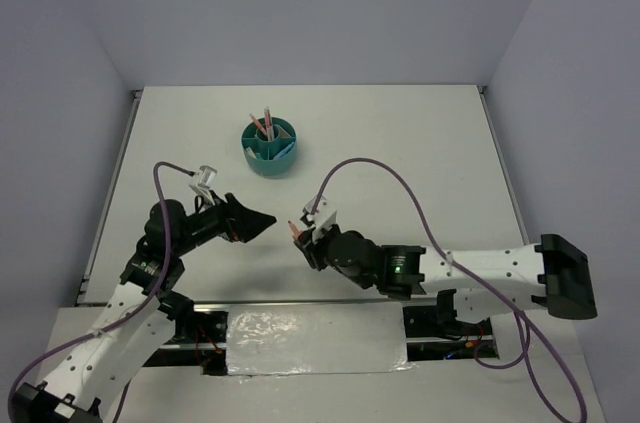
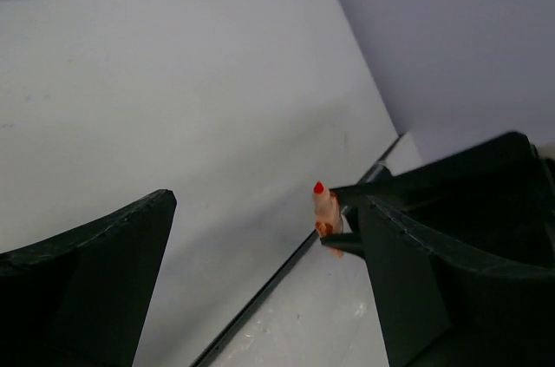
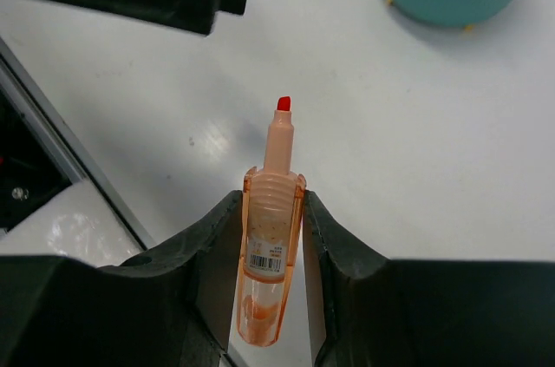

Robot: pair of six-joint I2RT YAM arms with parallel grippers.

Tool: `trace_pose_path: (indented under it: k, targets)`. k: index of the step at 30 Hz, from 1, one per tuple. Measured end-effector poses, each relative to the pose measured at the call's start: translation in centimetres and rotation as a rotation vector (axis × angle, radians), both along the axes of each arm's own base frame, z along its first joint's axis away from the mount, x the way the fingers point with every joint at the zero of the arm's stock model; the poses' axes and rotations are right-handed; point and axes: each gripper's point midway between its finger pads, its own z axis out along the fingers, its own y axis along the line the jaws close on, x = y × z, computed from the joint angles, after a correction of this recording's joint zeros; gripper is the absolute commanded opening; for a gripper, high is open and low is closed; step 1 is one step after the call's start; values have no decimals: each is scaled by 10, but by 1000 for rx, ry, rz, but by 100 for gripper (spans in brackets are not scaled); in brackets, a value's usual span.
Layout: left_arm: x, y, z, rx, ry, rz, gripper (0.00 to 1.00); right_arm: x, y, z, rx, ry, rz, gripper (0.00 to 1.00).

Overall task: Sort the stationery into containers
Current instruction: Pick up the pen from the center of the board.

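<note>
Right gripper (image 3: 270,204): jaws clamped on the marker (image 3: 270,237), one finger on each side of the clear orange barrel, just below the ribbed collar. The grip looks centred and the marker lies across the fingers.

Left gripper (image 1: 262,224): jaws wide apart, nothing between them.

Location: the marker is held over the table (image 1: 400,143) between the two arms, with its red nib pointing towards the left gripper. It is well apart from the cup (image 1: 268,167), which stands further back with pens (image 1: 266,121) already upright in it.

Handling, as I judge it:
- The marker is light, stiff plastic and should not flex or sag.
- The barrel is smooth and round, so it can roll or slide in the jaws if you slacken the grip.
- No cap is visible. The nib is the one delicate part and would mark anything it touches, so keep it off the table and the cup wall.
- Take hold at mid-barrel, as now, never on the tapered neck.

You need to tilt it upright before lowering it into a compartment.
</note>
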Motion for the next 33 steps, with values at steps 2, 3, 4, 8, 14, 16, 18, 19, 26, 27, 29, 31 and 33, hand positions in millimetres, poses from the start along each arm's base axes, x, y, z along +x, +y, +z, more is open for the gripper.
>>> trace_pose_path:
  k: [2, 3, 4, 8, 14, 16, 18, 19, 26, 27, 29, 31, 33]
  targets:
    - [-6, -8, 19, -52, -62, -49, 99, 4, -8, 21, 41, -35, -22, 0]
    - [-8, -10, 26, -68, -84, -63, 99, 5, -12, 31, 63, -50, -33, 0]
    - [-10, -13, 34, -90, -106, -80, 99, 6, -16, 38, 75, -60, -41, 0]
    - [-18, -26, 57, -161, -171, -134, 99, 13, -17, 59, 79, -86, -72, 1]
    - [-28, -48, 67, -204, -207, -207, 98, 18, -8, 65, 48, -89, -92, 2]
    - [-26, -53, 60, -184, -194, -210, 95, 17, -7, 62, 38, -84, -86, 2]
    - [-23, -56, 52, -166, -175, -202, 95, 16, -6, 62, 40, -81, -81, 3]
    - [-20, -57, 47, -154, -160, -195, 95, 16, -5, 62, 44, -80, -76, 3]
    - [-12, -56, 43, -135, -167, -158, 87, 9, 1, 62, 53, -64, -29, 3]
    - [-11, -56, 44, -139, -173, -156, 85, 7, 3, 63, 59, -61, -17, 3]
    - [-10, -57, 48, -151, -185, -155, 70, 5, 5, 64, 67, -56, -2, 3]
    - [-9, -58, 52, -163, -199, -157, 60, 4, 7, 64, 73, -55, 5, 3]
    - [-9, -60, 53, -169, -207, -162, 57, 5, 7, 65, 77, -55, 4, 4]
